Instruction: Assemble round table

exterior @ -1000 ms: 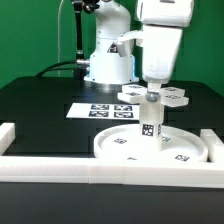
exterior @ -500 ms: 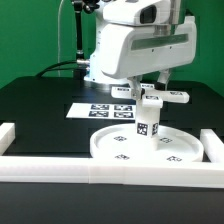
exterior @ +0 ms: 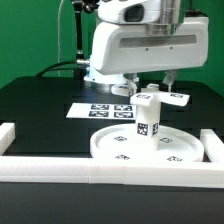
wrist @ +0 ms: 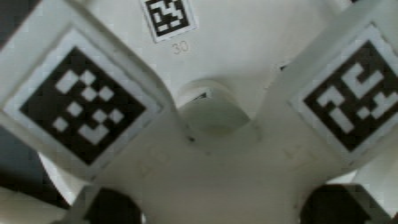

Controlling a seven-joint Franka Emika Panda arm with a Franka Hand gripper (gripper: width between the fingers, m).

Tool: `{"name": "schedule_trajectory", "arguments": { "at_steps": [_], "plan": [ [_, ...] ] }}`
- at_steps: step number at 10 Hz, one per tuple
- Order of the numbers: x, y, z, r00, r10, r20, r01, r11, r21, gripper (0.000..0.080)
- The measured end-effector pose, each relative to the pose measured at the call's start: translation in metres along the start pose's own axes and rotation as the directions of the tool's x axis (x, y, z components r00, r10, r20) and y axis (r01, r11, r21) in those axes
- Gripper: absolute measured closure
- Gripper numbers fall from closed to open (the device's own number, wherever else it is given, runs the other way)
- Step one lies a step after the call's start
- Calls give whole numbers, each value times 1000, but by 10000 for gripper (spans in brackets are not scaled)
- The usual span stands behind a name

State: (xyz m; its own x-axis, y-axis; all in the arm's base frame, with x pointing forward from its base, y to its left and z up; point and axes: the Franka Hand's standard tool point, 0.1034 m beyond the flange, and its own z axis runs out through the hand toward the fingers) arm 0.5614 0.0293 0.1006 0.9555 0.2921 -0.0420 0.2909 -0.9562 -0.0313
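Observation:
The large rimmed round disc (exterior: 130, 148) lies flat near the front of the black table. The short cylinder leg (exterior: 147, 122) stands upright on its middle. The cross-shaped foot piece (exterior: 176, 97) sits on top of the leg. My gripper (exterior: 150, 90) comes down from above and is shut on the foot piece. In the wrist view the foot piece (wrist: 214, 150) fills the picture with its tagged arms, and the leg shows in the notch between two of them. The dark fingertips (wrist: 118, 205) sit on either side of the foot piece's hub, and the gripper (wrist: 231, 205) closes across it.
The marker board (exterior: 88, 109) lies behind the disc, toward the exterior view's left. White border rails run along the front (exterior: 90, 167), the left (exterior: 8, 134) and the right (exterior: 214, 142). The arm's base (exterior: 108, 65) stands at the back.
My wrist has turned about its vertical axis over the leg, and the foot piece has turned with it. Between half a second ago and now both have turned visibly.

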Motion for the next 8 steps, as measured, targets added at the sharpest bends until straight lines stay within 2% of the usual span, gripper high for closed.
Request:
{"name": "schedule_trajectory", "arguments": {
  "at_steps": [2,5,8],
  "plan": [
    [0,5,0,972,235,-19,-234,972,35,354],
    [0,5,1,838,545,-25,-542,836,88,354],
    [3,-5,1,650,760,-3,-756,648,98,354]
  ]
}}
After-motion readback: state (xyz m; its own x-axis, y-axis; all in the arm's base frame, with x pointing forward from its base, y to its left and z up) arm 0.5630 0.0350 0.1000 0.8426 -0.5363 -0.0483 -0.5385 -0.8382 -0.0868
